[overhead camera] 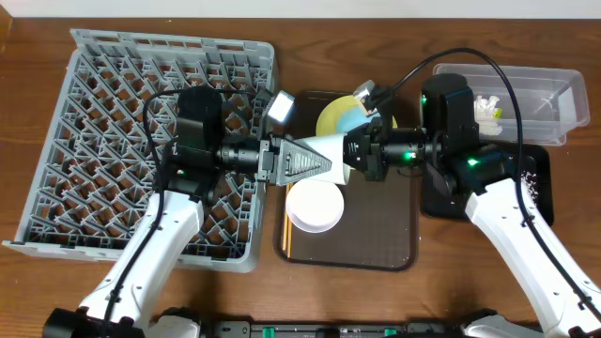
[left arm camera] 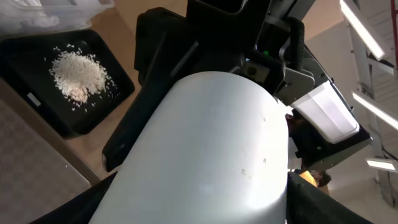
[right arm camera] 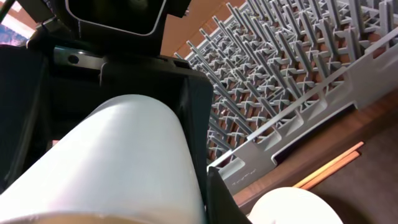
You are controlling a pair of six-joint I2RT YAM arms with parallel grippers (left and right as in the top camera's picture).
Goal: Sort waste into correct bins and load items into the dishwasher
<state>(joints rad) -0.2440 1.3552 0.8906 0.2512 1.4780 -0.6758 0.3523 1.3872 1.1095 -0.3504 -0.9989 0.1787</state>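
Observation:
A white cup-like vessel (overhead camera: 335,150) hangs on its side above the brown tray, between both grippers. My left gripper (overhead camera: 319,161) is shut on it from the left. My right gripper (overhead camera: 353,154) is shut on it from the right. The vessel fills the left wrist view (left arm camera: 211,155) and the right wrist view (right arm camera: 118,168). A white bowl (overhead camera: 315,207) sits on the tray below. A pale-yellow plate (overhead camera: 329,117) carries a light-blue bowl (overhead camera: 349,119). The grey dish rack (overhead camera: 113,122) is at left. Crumpled paper (overhead camera: 488,108) lies in the clear tub (overhead camera: 554,84). Food grains (left arm camera: 78,73) lie on the black tray (overhead camera: 540,183). The wrapper is out of view.
The dark brown serving tray (overhead camera: 385,235) lies in the middle of the table. Thin orange sticks (overhead camera: 285,230) lie along its left edge, next to the rack. The right arm reaches over the black tray. The rack's pegs (right arm camera: 280,74) stand close behind the grippers.

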